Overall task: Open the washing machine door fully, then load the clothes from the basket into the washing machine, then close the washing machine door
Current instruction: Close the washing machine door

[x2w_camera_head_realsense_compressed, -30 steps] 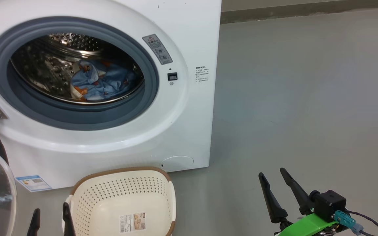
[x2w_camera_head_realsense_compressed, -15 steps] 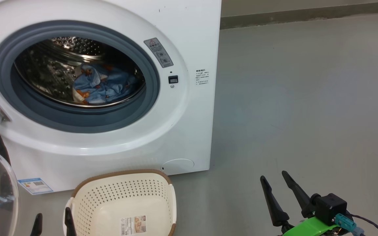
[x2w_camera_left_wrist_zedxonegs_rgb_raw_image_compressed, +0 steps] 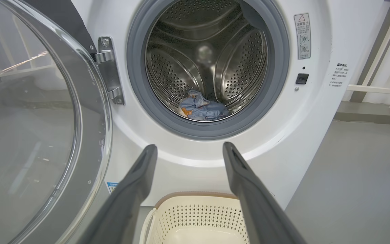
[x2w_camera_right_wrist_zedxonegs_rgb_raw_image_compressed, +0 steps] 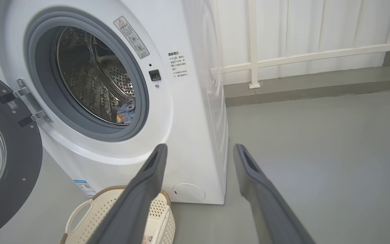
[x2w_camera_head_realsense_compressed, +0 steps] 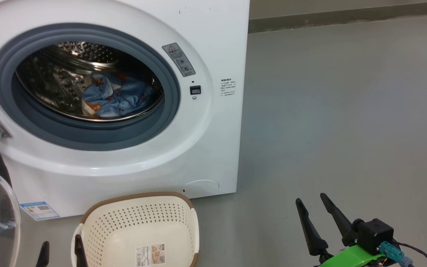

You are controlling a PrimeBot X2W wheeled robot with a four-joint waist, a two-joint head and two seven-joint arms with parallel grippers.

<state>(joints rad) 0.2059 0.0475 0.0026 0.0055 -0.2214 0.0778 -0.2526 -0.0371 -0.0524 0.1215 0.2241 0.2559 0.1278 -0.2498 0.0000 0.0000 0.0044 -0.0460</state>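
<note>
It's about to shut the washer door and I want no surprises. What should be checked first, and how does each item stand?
1. Clothes inside the washing machine: ok.
2. Basket, no clothes seen in it: ok.
3. Nothing hanging over the grey ring: ok.
4. Basket clear of the door's swing: cannot tell.
5. Left gripper open and empty: ok.
6. Right gripper open and empty: ok.

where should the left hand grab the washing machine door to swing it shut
Pinch the washing machine door by its flat black rim, as far from the hinge as reachable, coming from the left with the left hand. The door stands swung open leftward, and its bulging glass bowl looks too smooth and rounded to pinch.
</note>
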